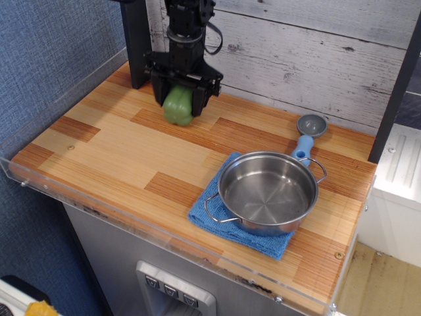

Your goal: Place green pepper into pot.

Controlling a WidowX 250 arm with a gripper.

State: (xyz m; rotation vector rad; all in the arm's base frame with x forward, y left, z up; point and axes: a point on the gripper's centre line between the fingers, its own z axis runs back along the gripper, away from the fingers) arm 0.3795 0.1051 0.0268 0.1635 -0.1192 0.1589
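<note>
The green pepper (177, 107) stands at the back left of the wooden counter. My black gripper (179, 100) comes down on it from above, with its two fingers pressed against the pepper's left and right sides. The pepper's upper part is hidden between the fingers. The shiny steel pot (268, 192) with two wire loop handles sits empty on a blue cloth (205, 212) at the front right, well away from the gripper.
A small grey scoop with a blue handle (307, 133) lies just behind the pot. A dark post (135, 46) stands behind the gripper at the back left. A clear plastic rim (131, 214) runs along the counter's front and left edges. A white wooden wall backs the counter.
</note>
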